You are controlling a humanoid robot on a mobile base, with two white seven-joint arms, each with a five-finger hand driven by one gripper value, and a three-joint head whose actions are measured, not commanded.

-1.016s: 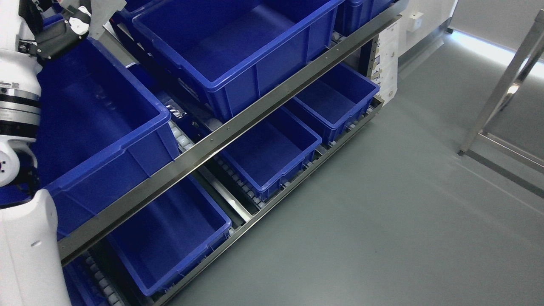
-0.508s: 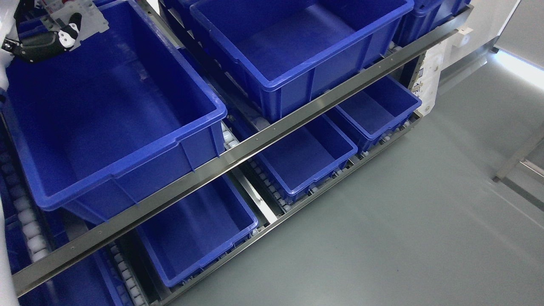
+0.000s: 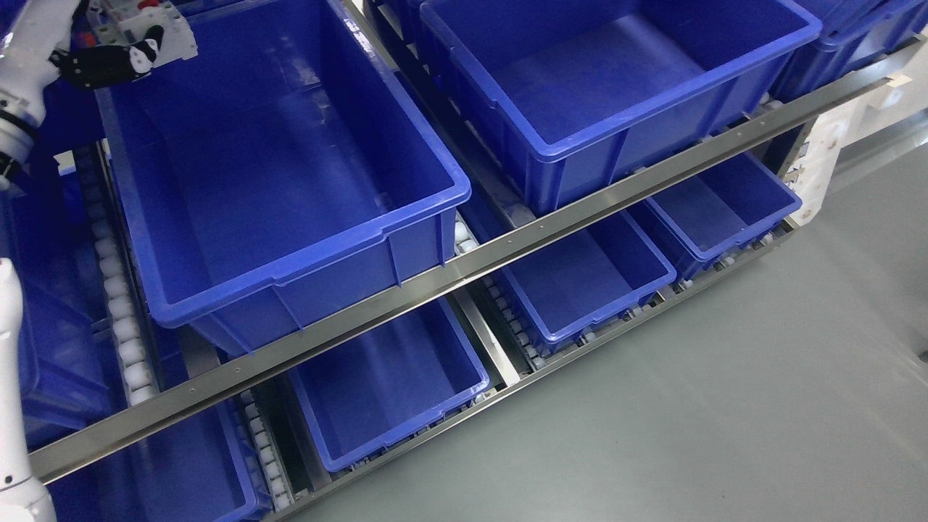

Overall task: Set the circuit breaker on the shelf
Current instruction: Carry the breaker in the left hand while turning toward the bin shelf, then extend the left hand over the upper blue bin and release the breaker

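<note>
Left robot hand (image 3: pixel 116 64) grips pale-grey circuit breaker (image 3: pixel 156 30), red-topped.

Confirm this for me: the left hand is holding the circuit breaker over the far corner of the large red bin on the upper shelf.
Wrong on colour only. In the head view, the left hand holds the circuit breaker over the far corner of a large blue bin on the upper shelf, not a red one.

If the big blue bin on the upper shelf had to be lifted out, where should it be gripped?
Probably by the protruding rim of the large blue plastic bin, on its near short side, from the front: the lip overhangs the wall, and the steel front rail crosses below it.
</note>
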